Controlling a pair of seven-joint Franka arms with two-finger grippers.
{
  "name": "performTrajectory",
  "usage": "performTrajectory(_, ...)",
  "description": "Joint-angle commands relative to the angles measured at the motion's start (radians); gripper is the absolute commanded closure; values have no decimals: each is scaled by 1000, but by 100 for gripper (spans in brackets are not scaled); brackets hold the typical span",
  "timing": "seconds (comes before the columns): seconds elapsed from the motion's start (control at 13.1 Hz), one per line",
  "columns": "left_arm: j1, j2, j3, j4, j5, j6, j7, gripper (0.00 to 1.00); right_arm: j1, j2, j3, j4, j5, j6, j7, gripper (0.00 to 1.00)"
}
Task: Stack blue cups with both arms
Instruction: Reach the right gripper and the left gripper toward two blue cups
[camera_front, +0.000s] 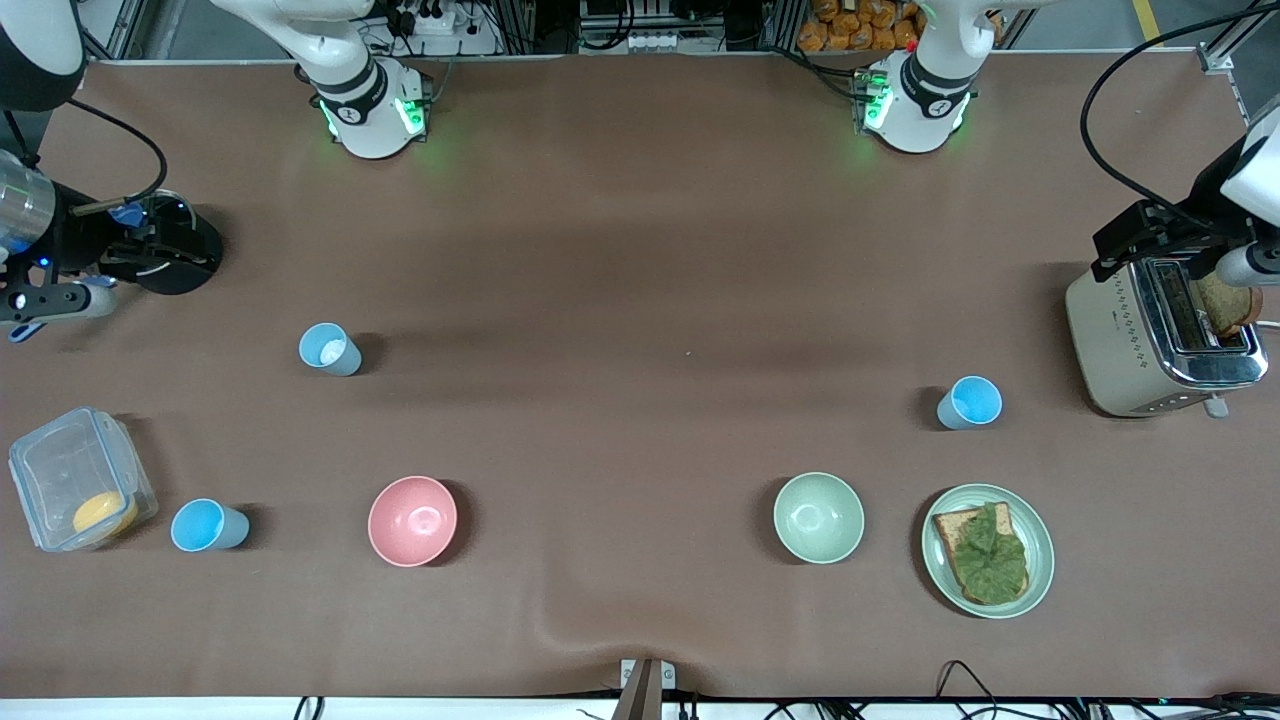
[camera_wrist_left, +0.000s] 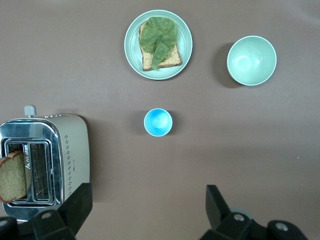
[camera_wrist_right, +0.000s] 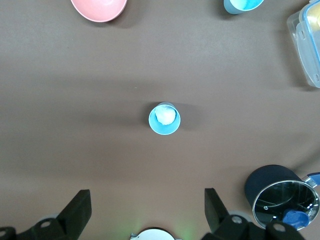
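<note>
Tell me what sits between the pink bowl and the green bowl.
Nothing: the front view shows bare brown table between the pink bowl and the green bowl.

Brown table (camera_front: 640, 300), three blue cups (camera_front: 330, 349) (camera_front: 208, 526) (camera_front: 969, 403), pink bowl (camera_front: 412, 520), green bowl (camera_front: 818, 517), plate (camera_front: 1040, 560), toaster (camera_front: 1120, 340), clear box (camera_front: 50, 470)

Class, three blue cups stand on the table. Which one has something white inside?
The cup farthest from the front camera, at the right arm's end. The other two cups show plain blue insides.
</note>
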Motion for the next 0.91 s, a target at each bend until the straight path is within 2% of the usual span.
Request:
performTrajectory(0.0,8,5,-3,14,7,-14,23,0,-14,-11,8,-10,12,5,-12,0)
performTrajectory(0.3,8,50,-2,20,24,-11,3,0,-14,-9,6,-11,10,7,-12,0)
performTrajectory(0.46,24,100,-2,2,38,50,18,0,-14,-13,6,-42,12,34,-12,0)
performTrajectory(0.68,35,111,-2,-196,41,304,5,0,-37,-31,8,-163,12,147,-12,0)
performTrajectory(0.84,40,134,0,-270,41,412,5,0,-38,-32,6,-240,10,226,-12,0)
